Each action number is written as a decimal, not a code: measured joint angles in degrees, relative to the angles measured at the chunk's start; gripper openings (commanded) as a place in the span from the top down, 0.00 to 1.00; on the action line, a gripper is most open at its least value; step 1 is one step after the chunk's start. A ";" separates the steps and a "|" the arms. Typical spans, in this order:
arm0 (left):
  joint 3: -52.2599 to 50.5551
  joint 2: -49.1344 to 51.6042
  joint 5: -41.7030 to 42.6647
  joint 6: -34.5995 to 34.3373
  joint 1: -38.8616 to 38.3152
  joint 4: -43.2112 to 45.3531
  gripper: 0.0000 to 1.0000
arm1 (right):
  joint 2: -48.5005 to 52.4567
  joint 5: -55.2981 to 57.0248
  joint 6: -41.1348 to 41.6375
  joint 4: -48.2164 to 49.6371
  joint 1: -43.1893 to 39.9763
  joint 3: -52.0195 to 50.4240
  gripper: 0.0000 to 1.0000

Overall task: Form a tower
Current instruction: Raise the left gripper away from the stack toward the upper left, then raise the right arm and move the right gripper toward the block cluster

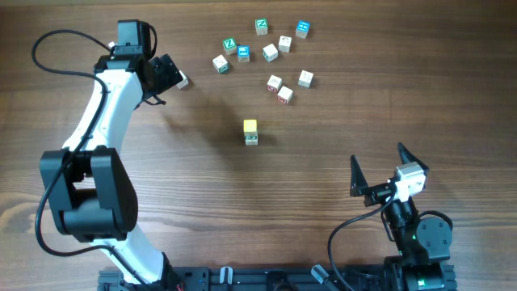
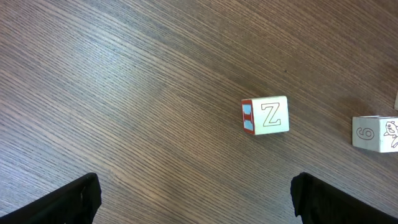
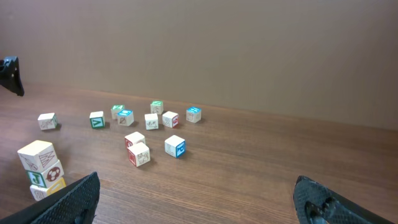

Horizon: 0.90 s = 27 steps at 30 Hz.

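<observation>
1. my overhead view shows a brown wooden table (image 1: 339,121). the tower (image 1: 250,132) stands alone near its middle, well apart from both arms.
2. from above, the tower shows a yellow top with a green-marked face just under it. in my right wrist view it stands at the far left. i count what looks like three cubes there, though my own finger partly hides the lowest one.
3. the left gripper (image 1: 171,77) is over the upper left of the table. its fingers are spread wide and hold nothing.
4. the left wrist view shows a pale z cube (image 2: 266,115) lying on the wood ahead of the fingers, touching neither. overhead, that cube sits just beside the gripper's tip.
5. a cube marked 6 (image 2: 375,132) lies at the right edge of the same view, partly cut off.
6. the loose cubes (image 1: 270,52) lie scattered at the top middle of the table, beyond the tower. they carry green, blue and red marks.
7. the right gripper (image 1: 376,152) is at the lower right, facing the tower and the scattered cubes. its fingers are wide apart and empty.
</observation>
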 measured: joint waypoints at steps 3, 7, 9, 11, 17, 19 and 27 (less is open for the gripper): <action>0.00 0.00 0.00 0.00 0.00 0.00 0.00 | 0.00 0.00 0.00 0.00 0.00 0.00 0.00; 0.00 0.00 0.00 0.00 0.00 -0.02 0.00 | 0.02 0.00 0.00 0.00 0.00 0.00 0.00; 0.00 0.00 0.00 0.00 0.00 -0.02 0.00 | 0.02 0.00 0.00 0.00 0.00 0.00 0.00; 0.00 0.02 0.00 0.00 0.00 -0.02 0.00 | 0.02 0.00 0.00 0.02 0.00 0.00 0.00; 0.00 0.00 0.00 0.00 0.00 -0.02 0.00 | 0.00 -1.01 0.02 1.53 0.00 0.00 0.01; 0.00 0.00 0.00 0.00 0.00 -0.02 0.00 | 0.00 -2.89 1.40 1.79 0.00 0.11 0.00; -0.02 0.02 -0.20 0.00 0.00 -0.24 0.00 | 15.39 -3.06 11.30 -8.76 0.00 24.79 0.00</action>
